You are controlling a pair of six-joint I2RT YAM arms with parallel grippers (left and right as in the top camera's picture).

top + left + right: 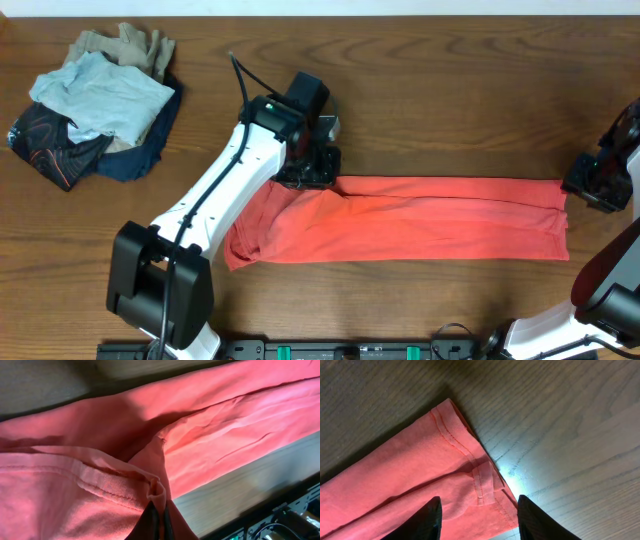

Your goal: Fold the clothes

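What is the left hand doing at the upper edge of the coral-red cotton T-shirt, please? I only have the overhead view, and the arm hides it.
Observer: The left wrist view shows the left hand shut, pinching a raised fold of the coral-red cotton T-shirt along its stitched edge.
Operator: Thank you. Is the right hand gripping its end?
Observer: No. In the right wrist view the right hand is open, with one finger on either side of the hemmed corner.
Operator: Is that corner lying flat?
Observer: Mostly. A small flap of hem is doubled over near the edge, next to the bare dark wooden table.
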